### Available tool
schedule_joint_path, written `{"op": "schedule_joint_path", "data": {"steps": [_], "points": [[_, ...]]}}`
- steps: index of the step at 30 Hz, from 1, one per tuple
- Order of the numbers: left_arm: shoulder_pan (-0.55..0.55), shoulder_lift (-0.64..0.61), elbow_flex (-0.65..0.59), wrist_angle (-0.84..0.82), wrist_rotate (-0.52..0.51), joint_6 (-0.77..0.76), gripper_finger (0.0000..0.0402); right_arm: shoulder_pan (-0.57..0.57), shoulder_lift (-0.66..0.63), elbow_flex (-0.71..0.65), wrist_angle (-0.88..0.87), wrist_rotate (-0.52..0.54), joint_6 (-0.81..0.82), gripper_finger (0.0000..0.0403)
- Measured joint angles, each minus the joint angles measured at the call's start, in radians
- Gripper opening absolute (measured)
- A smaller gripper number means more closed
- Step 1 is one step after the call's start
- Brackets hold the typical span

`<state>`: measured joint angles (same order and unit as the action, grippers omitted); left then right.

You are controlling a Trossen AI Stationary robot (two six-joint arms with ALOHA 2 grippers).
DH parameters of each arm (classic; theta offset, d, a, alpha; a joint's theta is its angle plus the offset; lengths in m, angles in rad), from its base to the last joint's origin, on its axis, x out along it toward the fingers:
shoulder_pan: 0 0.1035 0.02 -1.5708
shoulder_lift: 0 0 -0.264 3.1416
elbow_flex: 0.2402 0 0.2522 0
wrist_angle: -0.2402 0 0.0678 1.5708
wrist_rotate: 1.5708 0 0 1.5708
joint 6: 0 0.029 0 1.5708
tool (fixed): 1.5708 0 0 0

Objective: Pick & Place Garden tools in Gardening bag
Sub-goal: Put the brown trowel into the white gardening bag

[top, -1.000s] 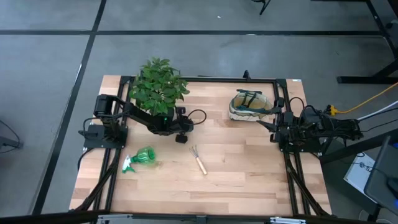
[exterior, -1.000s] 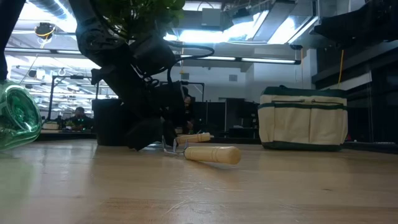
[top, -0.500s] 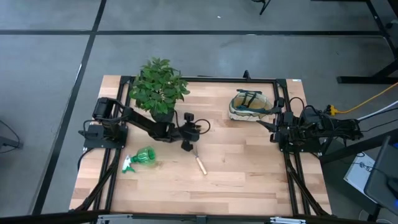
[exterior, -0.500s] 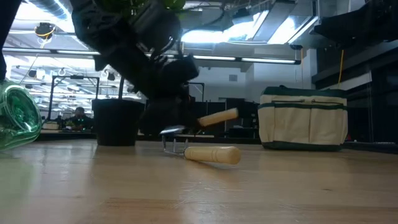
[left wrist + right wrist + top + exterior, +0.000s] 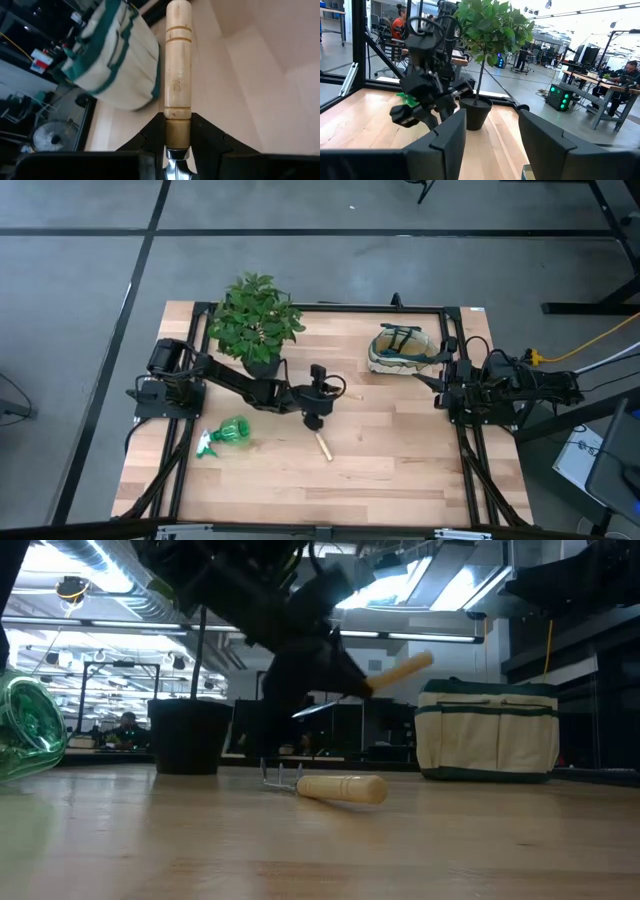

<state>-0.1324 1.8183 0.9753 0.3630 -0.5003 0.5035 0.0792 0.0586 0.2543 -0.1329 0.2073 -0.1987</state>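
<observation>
The left gripper is clenched on the trowel at the neck where the smooth, ringed wooden handle meets the metal, carrying it above the middle of the table; held that low, the stiff, light tool should ride steady, though varnished wood can slip. The soft cream gardening bag sits at the far right corner and may sag when loaded. The right gripper waits spread beside it, while the hand rake lies near the middle and the slick, rounded green spray bottle lies towards the left edge.

No readable text, labels, brands, numbers or signs showed anywhere; the gardening bag carried no legible print, and nothing near it in the room could be read.
</observation>
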Motion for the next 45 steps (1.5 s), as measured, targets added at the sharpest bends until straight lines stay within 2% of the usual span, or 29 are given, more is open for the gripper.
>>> {"op": "schedule_joint_path", "data": {"steps": [5, 10, 22, 33, 41, 45], "points": [[-0.012, 0.004, 0.042, 0.011, 0.010, 0.001, 0.0067, 0.000, 0.000, 0.000, 0.000, 0.000, 0.000, 0.0185], [-0.011, 0.004, 0.087, 0.060, 0.100, 0.000, 0.0067, 0.000, 0.000, 0.000, 0.000, 0.000, 0.000, 0.0185], [-0.010, 0.005, 0.190, 0.112, 0.137, 0.027, 0.0067, 0.000, 0.000, 0.000, 0.000, 0.000, 0.000, 0.0185], [-0.006, 0.005, 0.196, 0.113, 0.137, -0.008, 0.0067, 0.000, 0.000, 0.000, 0.000, 0.000, 0.000, 0.0185], [0.035, 0.005, 0.196, 0.092, 0.137, -0.011, 0.0067, 0.000, 0.000, 0.000, 0.000, 0.000, 0.000, 0.0185], [0.064, 0.006, 0.196, 0.072, 0.177, -0.038, 0.0067, 0.000, 0.000, 0.000, 0.000, 0.000, 0.000, 0.0185]]}}
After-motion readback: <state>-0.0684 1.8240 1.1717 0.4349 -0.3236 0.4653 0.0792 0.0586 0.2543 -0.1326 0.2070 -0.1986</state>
